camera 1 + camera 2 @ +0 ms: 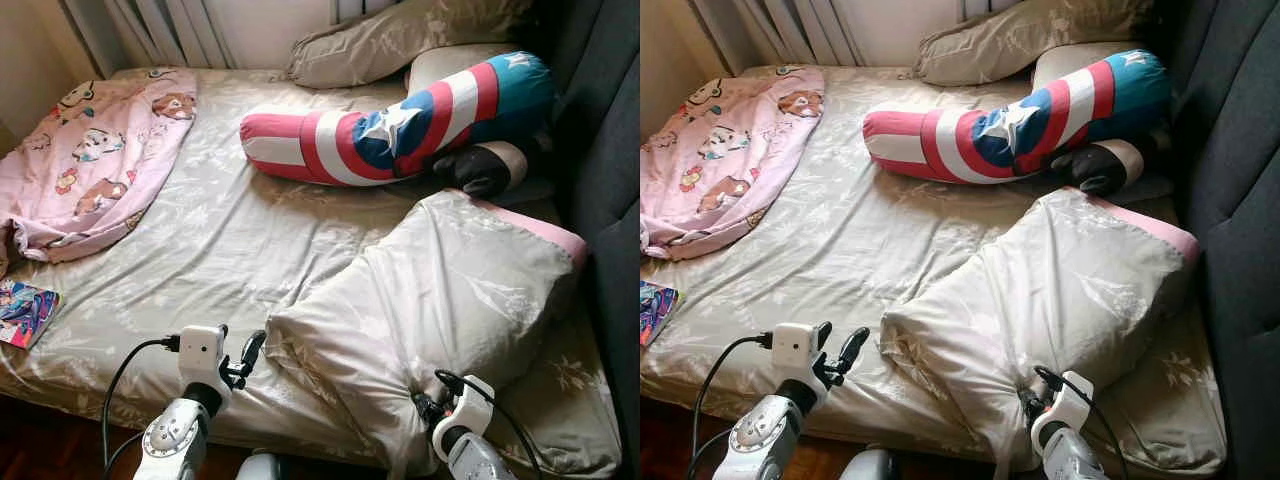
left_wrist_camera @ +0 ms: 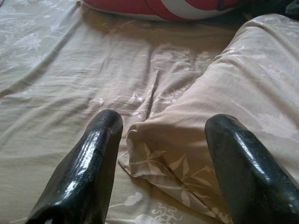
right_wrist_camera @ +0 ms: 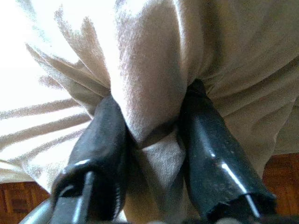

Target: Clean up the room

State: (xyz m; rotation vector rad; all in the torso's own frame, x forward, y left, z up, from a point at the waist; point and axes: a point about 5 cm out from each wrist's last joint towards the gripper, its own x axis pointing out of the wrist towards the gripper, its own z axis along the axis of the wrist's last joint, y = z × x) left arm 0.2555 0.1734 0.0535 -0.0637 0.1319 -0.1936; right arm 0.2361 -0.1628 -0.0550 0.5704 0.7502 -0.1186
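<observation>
A bed with a beige floral sheet takes up most of the scene, with a dark upholstered headboard along its right side. On its near right part lies a large beige pillow with a pink edge at its far end. Behind it a long bolster printed in red, white and blue with stars lies across the bed, and another beige pillow sits at the far end. A pink cartoon-print blanket is spread over the far left part. A small colourful book rests at the left edge. The right gripper is clamped on a bunched fold at the large pillow's near edge. The left gripper hovers with its fingers spread on either side of that pillow's near left corner.
</observation>
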